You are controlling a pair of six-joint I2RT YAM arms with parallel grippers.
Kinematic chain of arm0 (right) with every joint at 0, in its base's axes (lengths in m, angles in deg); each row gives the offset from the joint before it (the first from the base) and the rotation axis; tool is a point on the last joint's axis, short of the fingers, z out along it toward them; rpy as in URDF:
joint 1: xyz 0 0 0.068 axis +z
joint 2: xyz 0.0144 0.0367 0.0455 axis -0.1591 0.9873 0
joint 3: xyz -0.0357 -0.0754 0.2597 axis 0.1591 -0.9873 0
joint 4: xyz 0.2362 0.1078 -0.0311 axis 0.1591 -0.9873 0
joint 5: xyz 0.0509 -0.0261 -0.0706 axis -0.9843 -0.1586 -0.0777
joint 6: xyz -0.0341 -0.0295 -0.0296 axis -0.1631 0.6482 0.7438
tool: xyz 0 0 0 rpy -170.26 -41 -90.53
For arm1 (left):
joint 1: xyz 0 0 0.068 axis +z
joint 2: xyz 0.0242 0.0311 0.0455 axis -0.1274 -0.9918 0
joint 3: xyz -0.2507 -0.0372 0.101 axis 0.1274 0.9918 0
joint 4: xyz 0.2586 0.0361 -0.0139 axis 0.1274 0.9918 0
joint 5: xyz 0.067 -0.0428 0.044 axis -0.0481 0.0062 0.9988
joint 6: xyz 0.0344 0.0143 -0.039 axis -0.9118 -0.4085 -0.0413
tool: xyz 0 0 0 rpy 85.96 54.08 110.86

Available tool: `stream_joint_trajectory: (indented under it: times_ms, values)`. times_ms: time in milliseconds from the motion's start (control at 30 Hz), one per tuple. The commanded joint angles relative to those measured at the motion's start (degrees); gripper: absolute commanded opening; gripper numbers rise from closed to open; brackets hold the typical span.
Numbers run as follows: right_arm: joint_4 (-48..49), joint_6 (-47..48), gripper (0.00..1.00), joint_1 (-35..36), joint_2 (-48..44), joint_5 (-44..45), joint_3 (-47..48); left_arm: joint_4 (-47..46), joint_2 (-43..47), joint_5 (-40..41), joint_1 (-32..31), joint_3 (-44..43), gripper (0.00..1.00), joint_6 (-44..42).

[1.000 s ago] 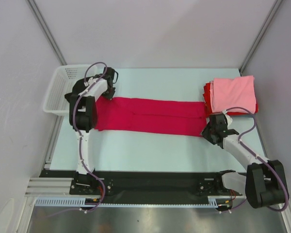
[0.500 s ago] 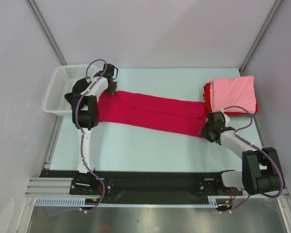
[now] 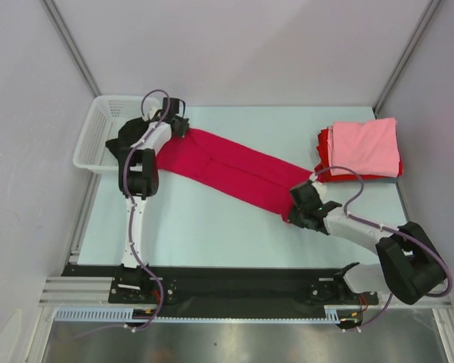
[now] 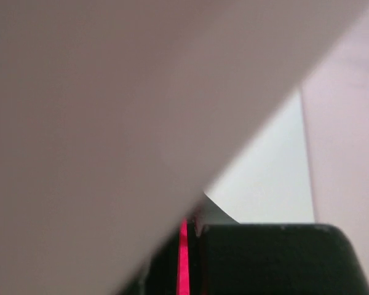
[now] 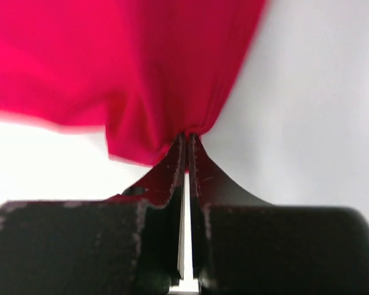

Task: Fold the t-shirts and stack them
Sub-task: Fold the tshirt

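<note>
A: Where is the crimson t-shirt [image 3: 234, 170] lying?
B: It stretches as a long narrow band across the table [image 3: 204, 234]. It slants from about 10 o'clock of the table's middle down to about 4 o'clock, with a lengthwise crease along it

A: What holds it?
B: Both arms do. The left gripper [image 3: 183, 128] takes the 10 o'clock end. Its wrist view is mostly filled by a blurred pale surface, but a thin strip of crimson shows squeezed between the dark fingers [image 4: 264, 258], so it is clamped on the cloth

A: And the other end?
B: The right gripper [image 5: 187, 138] has its jaws pressed together on a bunched corner of the same shirt. The fabric gathers into folds right at the tips and spreads away from them over the pale table. From above, this gripper sits at the band's 4 o'clock end

A: Does the middle of the band touch the table?
B: That cannot be told from above

A: Where are the other shirts?
B: A folded pile [image 3: 348, 175] sits at about 2 o'clock, near the right gripper's end of the band and well apart from the left gripper. A light pink t-shirt [image 3: 371, 136] lies on top as a square, and folded red t-shirts [image 3: 322, 157] show beneath it along its 9 o'clock side

A: Is anything else there?
B: A white basket [image 3: 91, 147] stands at the table's 10 o'clock edge, just beside the left arm
</note>
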Motion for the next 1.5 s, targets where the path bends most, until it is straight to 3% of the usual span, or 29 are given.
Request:
stream_joint_trajectory:
  times_ms: [0, 133, 300, 467, 600, 700, 800, 833, 933, 1067, 1233, 1300, 1367, 1400, 1467]
  values:
    - [-4.62, -9.12, 0.00, 11.51, -1.59, -0.14, -0.06, -4.87, -5.98, -7.33, -3.24, -5.26, 0.00, -2.13]
    - [-1.45, -18.70, 0.00, 25.93, 3.32, 0.03, 2.38, -6.35, -8.18, -8.91, -6.24, -9.66, 0.00, -2.05]
    - [1.28, -16.98, 0.00, 38.50, 16.57, 0.39, 13.28, -8.21, -7.05, -8.83, -9.14, -7.48, 0.00, -2.75]
    - [2.14, -12.06, 0.00, 41.15, 20.12, -0.49, 19.11, -14.97, 2.53, -3.65, -8.09, 6.93, 0.00, -2.83]
    - [10.93, -9.42, 0.00, 41.60, 20.90, -5.14, 18.74, -11.64, 4.12, -1.71, -7.30, 2.91, 0.00, -10.38]
    - [10.86, -6.96, 0.01, 41.77, 24.33, -7.69, 23.39, -10.23, 7.19, 1.80, -7.03, 3.51, 0.00, -13.37]
    - [12.43, -5.54, 0.13, 42.47, 26.36, -10.77, 24.99, -10.14, 9.82, 4.79, -6.60, 4.83, 0.01, -16.89]
    - [13.48, -4.84, 0.32, 42.48, 26.45, -11.99, 25.16, -10.14, 10.44, 5.58, -6.59, 5.18, 0.00, -17.60]
    - [12.88, -3.79, 0.48, 42.30, 25.48, -12.01, 25.08, -10.14, 11.59, 5.77, -6.59, 4.93, 0.01, -20.50]
    - [9.20, -1.51, 0.59, 39.58, 20.92, -11.83, 25.34, -11.37, 10.54, 3.14, -6.86, 3.87, 0.01, -21.30]
    - [1.73, 2.36, 0.61, 32.73, 13.28, -11.30, 26.75, -13.30, 3.97, -2.31, -7.65, -1.73, 0.02, -19.63]
    - [0.75, 4.65, 0.61, 27.39, 10.47, -14.62, 26.40, -13.65, 2.20, -3.37, -8.26, -3.68, 0.09, -19.54]
    - [0.49, 6.40, 0.61, 23.25, 9.40, -17.53, 26.57, -14.00, 0.88, -2.24, -8.70, -5.18, 0.25, -19.63]
    - [0.49, 9.02, 0.62, 21.40, 9.22, -18.85, 27.18, -14.44, 0.61, -1.45, -8.88, -5.27, 0.57, -19.97]
    - [-0.13, 11.50, 0.66, 15.25, 10.01, -20.97, 28.94, -14.71, 0.43, -0.56, -8.88, -5.54, 0.93, -20.68]
